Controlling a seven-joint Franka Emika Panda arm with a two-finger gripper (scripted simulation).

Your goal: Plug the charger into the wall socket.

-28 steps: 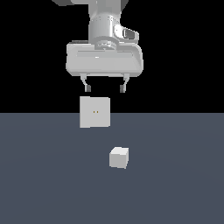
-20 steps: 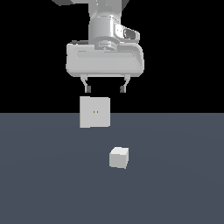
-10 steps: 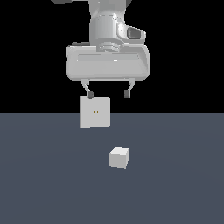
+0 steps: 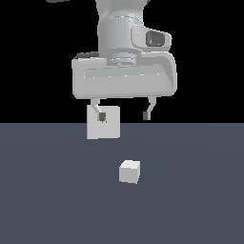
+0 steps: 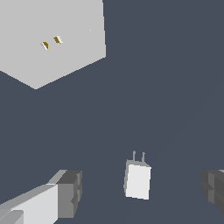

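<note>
The charger (image 4: 129,172) is a small off-white cube lying on the dark grey floor, in front of the wall socket. In the wrist view the charger (image 5: 138,180) shows two thin prongs on one end. The wall socket (image 4: 108,128) is a flat upright white plate with two tiny orange holes; it also shows in the wrist view (image 5: 52,39). My gripper (image 4: 124,116) hangs open and empty above the charger, its left finger overlapping the socket in the exterior view. In the wrist view the charger lies between my two fingertips (image 5: 70,193).
The dark grey floor (image 4: 190,200) spreads flat around both objects. The background above it is black.
My gripper has come toward the camera and slightly to the exterior view's right, looming larger. The charger and the wall socket have not moved.
</note>
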